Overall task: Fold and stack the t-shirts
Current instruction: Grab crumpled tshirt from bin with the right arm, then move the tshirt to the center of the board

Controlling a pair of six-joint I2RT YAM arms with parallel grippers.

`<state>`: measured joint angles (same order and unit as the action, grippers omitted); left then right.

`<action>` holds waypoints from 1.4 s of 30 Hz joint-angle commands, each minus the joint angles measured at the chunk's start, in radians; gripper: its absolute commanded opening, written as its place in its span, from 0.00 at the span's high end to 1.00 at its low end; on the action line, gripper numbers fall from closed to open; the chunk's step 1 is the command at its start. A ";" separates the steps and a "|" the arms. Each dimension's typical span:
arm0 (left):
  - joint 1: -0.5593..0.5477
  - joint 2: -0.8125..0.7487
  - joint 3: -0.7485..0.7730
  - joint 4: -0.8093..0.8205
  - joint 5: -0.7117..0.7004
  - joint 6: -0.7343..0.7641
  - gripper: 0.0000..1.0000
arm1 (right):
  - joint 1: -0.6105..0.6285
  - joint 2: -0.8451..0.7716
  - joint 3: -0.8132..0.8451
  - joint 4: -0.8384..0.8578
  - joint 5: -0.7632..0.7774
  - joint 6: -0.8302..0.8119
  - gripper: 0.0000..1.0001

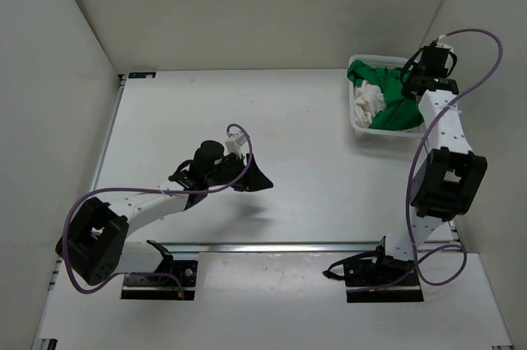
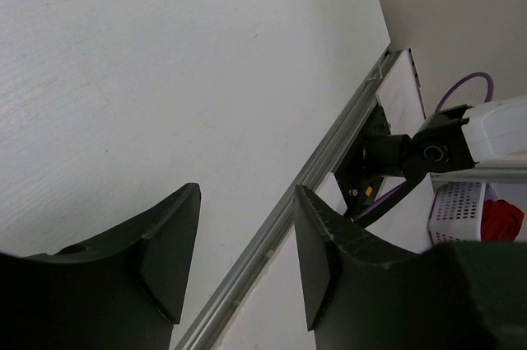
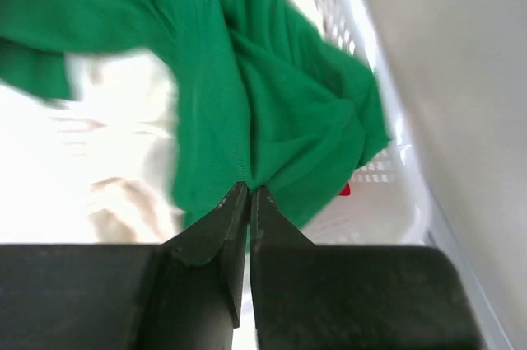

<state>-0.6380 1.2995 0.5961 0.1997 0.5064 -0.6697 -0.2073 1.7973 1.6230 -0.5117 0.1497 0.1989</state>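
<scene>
Green t-shirt (image 3: pixel 272 103) is pinched in the right gripper (image 3: pixel 249 195), jaws clamped on a fold at the tips. The rest lies bunched straight ahead in the basket (image 3: pixel 395 161), beside the off-white t-shirt (image 3: pixel 107 169). Left gripper (image 2: pixel 247 202) hangs open over the table (image 2: pixel 123 78), well apart, so the right arm's nearer.

Overall light: bright, even, diffuse, from overhead.
Shadows: soft and faint on the table (image 1: pixel 313 144), just beside the left arm (image 1: pixel 156 202).
Glare: off-white t-shirt (image 3: pixel 107 144) and basket (image 3: pixel 387 177) wall blown out in the right wrist view.
Blur: green t-shirt (image 3: pixel 272 103) soft, smeared at upper left.
Left wrist view: table grain sharp; near fingers dark, underexposed.
</scene>
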 commanded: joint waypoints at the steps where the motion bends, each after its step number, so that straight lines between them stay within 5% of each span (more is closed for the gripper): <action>1: 0.014 -0.011 -0.004 0.033 0.030 -0.016 0.40 | 0.043 -0.257 0.066 0.108 0.031 0.008 1.00; 4: 0.027 -0.017 -0.007 0.037 0.032 -0.025 0.40 | 0.121 -0.383 0.129 0.140 0.085 -0.027 1.00; 8: 0.046 -0.025 -0.012 0.046 0.038 -0.039 0.41 | 0.387 -0.472 0.259 0.257 0.219 -0.183 1.00; 12: 0.096 -0.042 -0.024 0.053 0.044 -0.080 0.42 | 0.834 -0.455 0.357 0.442 0.382 -0.506 1.00; 17: 0.187 -0.068 -0.028 0.026 0.041 -0.123 0.41 | 1.048 -0.324 0.553 0.408 0.332 -0.560 1.00; 21: 0.251 -0.063 -0.071 0.085 0.043 -0.221 0.42 | 1.049 -0.233 0.716 0.300 0.179 -0.468 1.00; 25: 0.314 -0.063 -0.177 0.171 0.034 -0.318 0.45 | 0.955 -0.237 0.614 0.266 0.107 -0.322 1.00; 28: 0.383 -0.065 -0.199 0.120 -0.008 -0.330 0.48 | 0.713 -0.376 0.251 0.374 -0.139 -0.021 1.00; 30: 0.406 -0.062 -0.199 0.118 -0.034 -0.338 0.50 | 0.555 -0.514 -0.165 0.603 -0.314 0.154 1.00; 33: 0.419 -0.046 -0.158 0.064 -0.069 -0.312 0.51 | 0.367 -0.607 -0.530 0.719 -0.430 0.321 1.00; 36: 0.433 -0.039 -0.133 0.032 -0.109 -0.286 0.53 | 0.255 -0.616 -0.679 0.704 -0.409 0.349 0.99; 41: 0.455 -0.039 -0.121 -0.022 -0.151 -0.249 0.53 | 0.180 -0.584 -0.716 0.642 -0.394 0.375 0.64; 42: 0.457 -0.042 -0.117 -0.029 -0.160 -0.242 0.51 | 0.198 -0.572 -0.707 0.625 -0.377 0.360 0.63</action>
<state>-0.1947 1.2720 0.4431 0.2226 0.3958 -0.9504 -0.0383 1.2636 0.8654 0.0105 -0.2150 0.5198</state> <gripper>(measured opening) 0.479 0.347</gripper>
